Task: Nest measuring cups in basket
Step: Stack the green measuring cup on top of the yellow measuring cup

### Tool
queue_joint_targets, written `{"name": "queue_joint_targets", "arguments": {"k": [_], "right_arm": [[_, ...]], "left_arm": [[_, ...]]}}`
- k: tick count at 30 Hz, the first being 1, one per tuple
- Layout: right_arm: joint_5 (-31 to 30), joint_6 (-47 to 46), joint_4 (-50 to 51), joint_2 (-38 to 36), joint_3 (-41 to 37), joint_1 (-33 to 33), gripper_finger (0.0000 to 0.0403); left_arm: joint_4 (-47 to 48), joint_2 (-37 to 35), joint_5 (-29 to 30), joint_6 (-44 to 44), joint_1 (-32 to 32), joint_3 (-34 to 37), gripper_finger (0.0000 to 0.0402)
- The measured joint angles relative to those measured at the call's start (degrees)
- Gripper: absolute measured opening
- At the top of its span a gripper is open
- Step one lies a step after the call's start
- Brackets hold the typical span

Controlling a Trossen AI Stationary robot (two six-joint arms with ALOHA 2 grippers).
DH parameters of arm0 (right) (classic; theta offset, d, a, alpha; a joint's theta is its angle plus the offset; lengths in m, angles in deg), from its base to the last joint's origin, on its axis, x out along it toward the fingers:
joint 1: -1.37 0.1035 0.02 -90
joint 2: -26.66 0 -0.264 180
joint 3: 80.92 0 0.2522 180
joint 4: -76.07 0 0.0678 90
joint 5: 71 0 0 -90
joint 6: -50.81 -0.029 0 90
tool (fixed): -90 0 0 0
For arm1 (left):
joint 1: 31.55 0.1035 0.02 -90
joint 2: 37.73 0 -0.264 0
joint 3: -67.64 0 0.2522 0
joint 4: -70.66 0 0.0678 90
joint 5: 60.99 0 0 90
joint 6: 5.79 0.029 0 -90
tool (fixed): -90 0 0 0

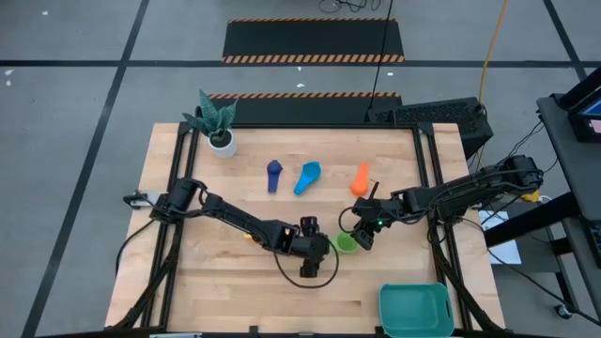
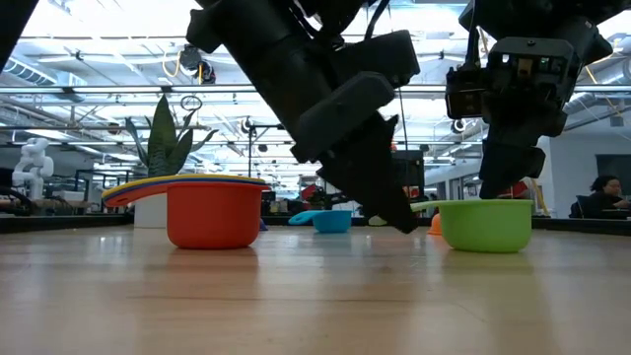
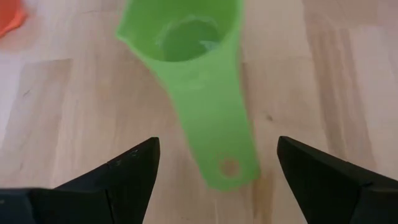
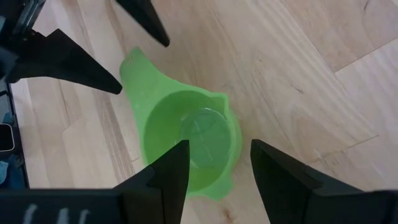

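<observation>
The green cup (image 1: 346, 243) sits upright on the surface near the middle, well apart from the teal basket (image 1: 416, 311) at the near right corner. The left gripper (image 3: 214, 165) holds its fingers spread wide on either side of the cup's flat handle, not touching it. The right gripper (image 4: 214, 165) hovers over the bowl, fingers parted astride the rim nearest it, grasping nothing yet. This looks like the pick-up of the green cup; next, one pair of fingers must close on it.

A red-and-yellow stack (image 2: 212, 209) stands to the left.
</observation>
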Motion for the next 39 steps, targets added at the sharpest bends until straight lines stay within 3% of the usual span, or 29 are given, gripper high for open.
{"name": "queue_joint_targets", "arguments": {"k": [4,13,17,30,39], "right_arm": [[0.0,0.0,0.0,0.0,0.0,0.0,0.0162],[0.0,0.0,0.0,0.0,0.0,0.0,0.0162],[0.0,0.0,0.0,0.0,0.0,0.0,0.0162],[0.0,0.0,0.0,0.0,0.0,0.0,0.0162],[0.0,0.0,-0.07,0.0,0.0,-0.02,0.0162]], "left_arm": [[-0.25,-0.02,0.57,-2.0,0.11,0.0,0.0314],[0.01,-0.02,0.53,-1.92,0.15,0.0,0.021],[0.69,-0.02,0.51,-1.92,0.15,0.0,0.0182],[-2.79,-0.09,0.55,-2.19,0.74,2.03,0.0237],[-3.18,0.75,0.51,-2.17,0.74,2.09,0.0205]]}}
